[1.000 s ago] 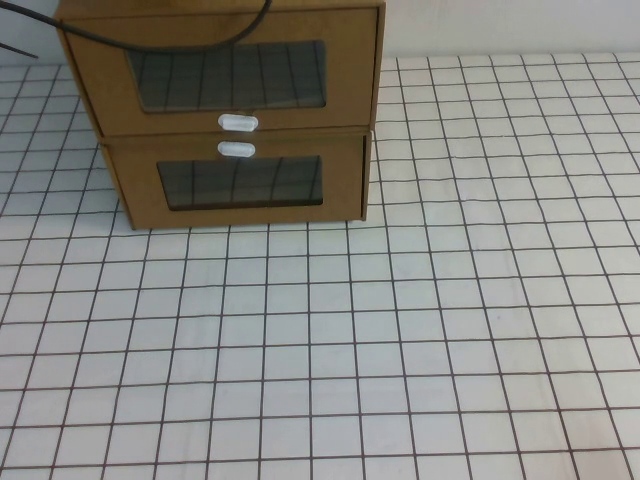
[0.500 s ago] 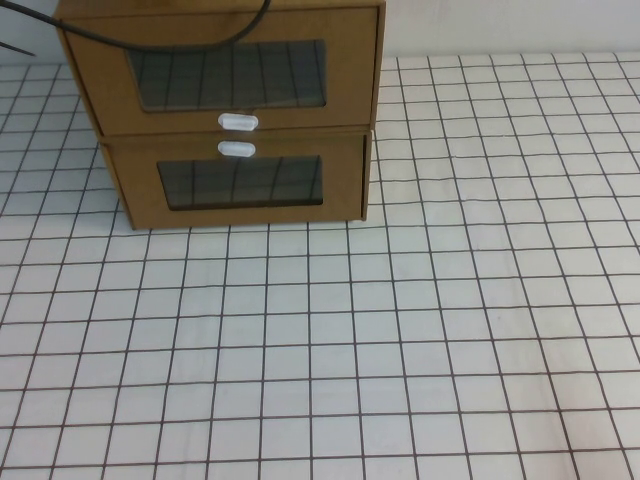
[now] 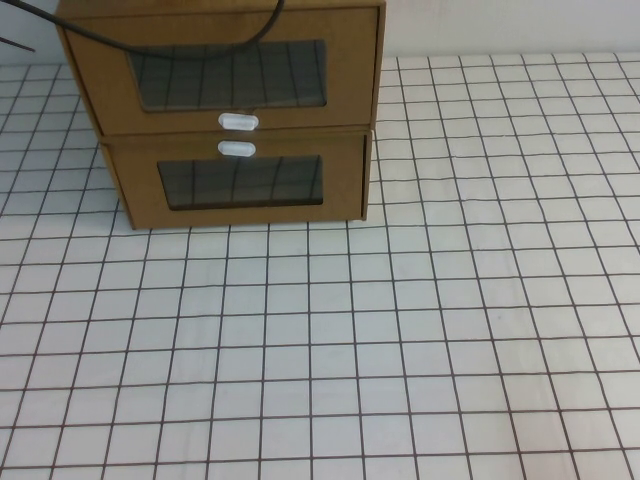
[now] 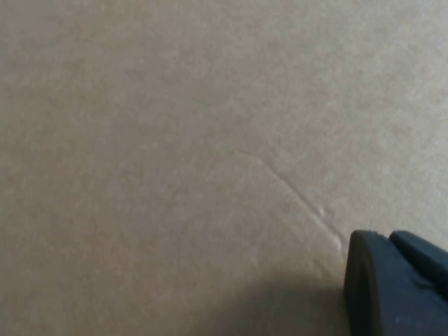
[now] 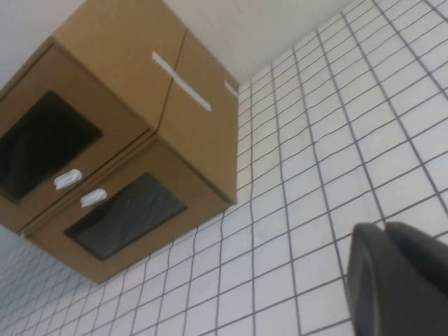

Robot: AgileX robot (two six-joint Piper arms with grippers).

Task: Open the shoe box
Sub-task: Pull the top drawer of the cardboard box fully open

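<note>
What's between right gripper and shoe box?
Only bare gridded cloth separates right gripper from shoe box, per right wrist view; left gripper faces cardboard.

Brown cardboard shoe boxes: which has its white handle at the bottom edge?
The upper box; the lower box's is at top; left gripper faces cardboard; right gripper, shut, above the table.

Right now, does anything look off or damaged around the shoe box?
A black cable drapes across the top of the shoe box, where it might snag. A faint crease marks the cardboard beside the left tool, which sits close against it. The right tool, shut, hangs over the table to the box's right.
</note>
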